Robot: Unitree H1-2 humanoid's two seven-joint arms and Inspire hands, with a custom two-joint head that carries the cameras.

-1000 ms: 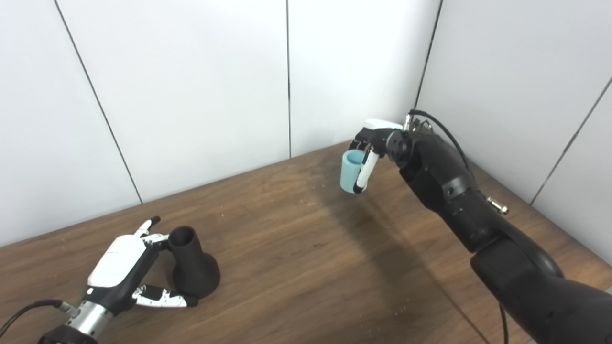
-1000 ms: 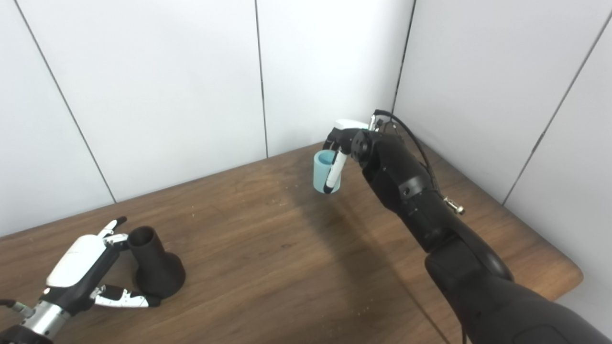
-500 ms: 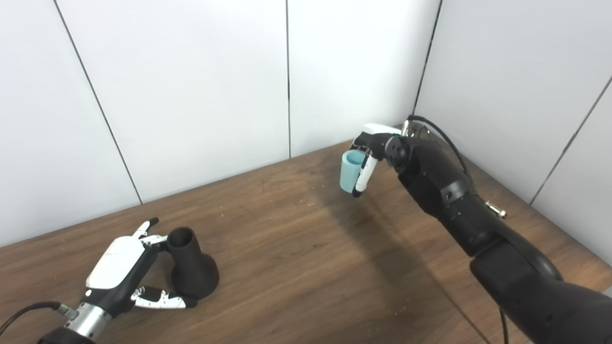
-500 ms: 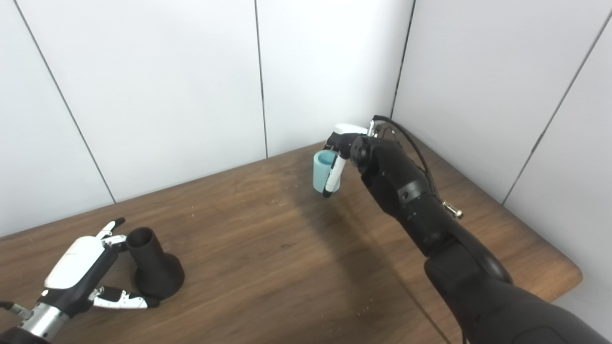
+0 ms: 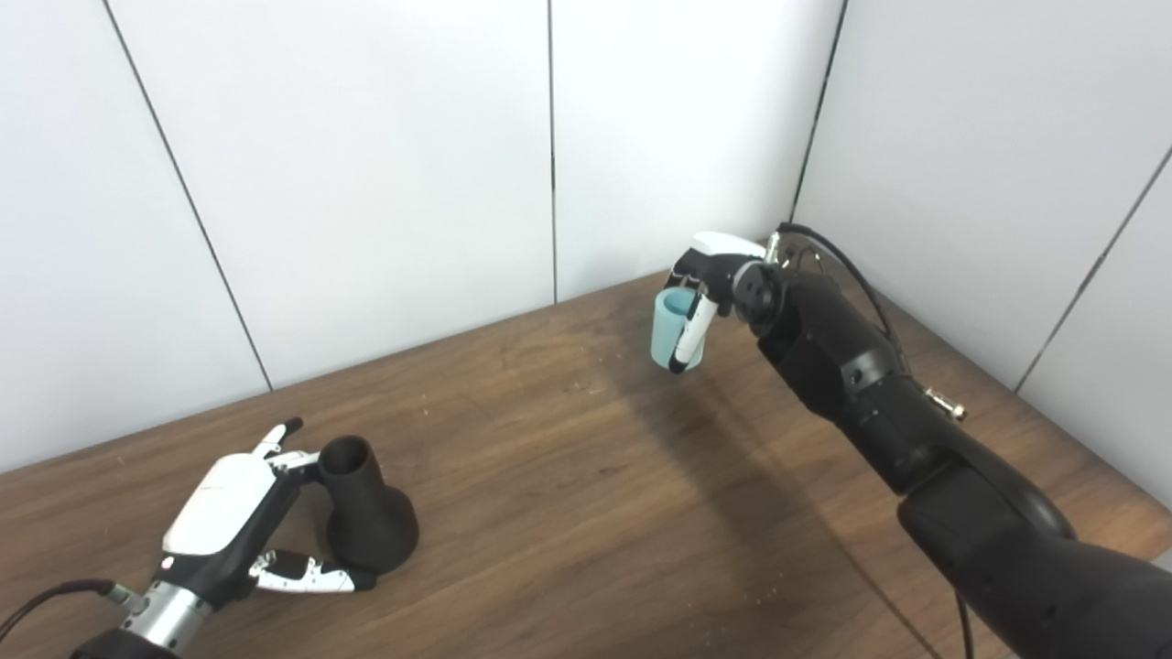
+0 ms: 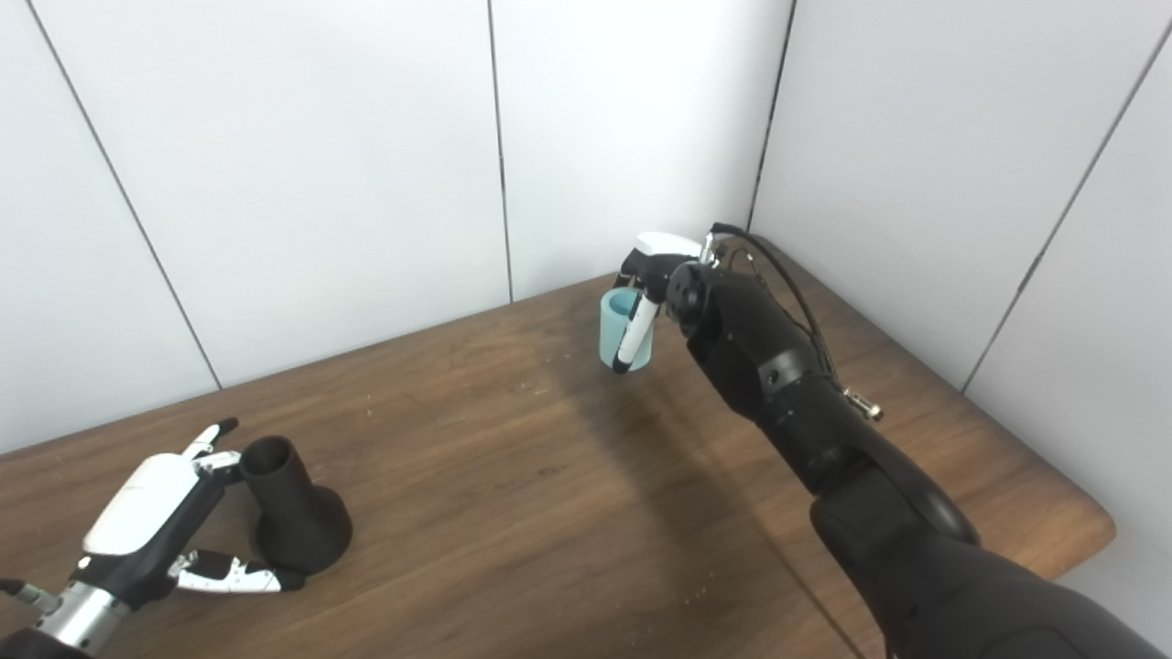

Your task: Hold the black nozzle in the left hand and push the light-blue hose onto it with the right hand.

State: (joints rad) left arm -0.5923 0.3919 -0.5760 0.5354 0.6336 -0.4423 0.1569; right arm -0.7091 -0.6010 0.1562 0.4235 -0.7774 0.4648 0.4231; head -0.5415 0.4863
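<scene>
The black nozzle [image 5: 366, 517] stands upright on its flared base at the near left of the wooden table [image 5: 568, 494], its open neck pointing up. My left hand [image 5: 229, 513] is partly closed around it, with fingers next to the neck and the thumb reaching along the base. Far back near the wall corner, my right hand [image 5: 719, 270] is shut on the short light-blue hose [image 5: 665, 331]. One finger runs down the hose's front, and its open end faces up. I cannot tell whether the hose touches the table.
White wall panels [image 5: 412, 183] close off the back and right sides of the table. The table's rounded right corner [image 6: 1094, 531] shows in the right eye view. My right forearm [image 5: 870, 394] stretches over the table's right part.
My right hand has hardly shifted the hose. The left hand and the nozzle have hardly moved.
</scene>
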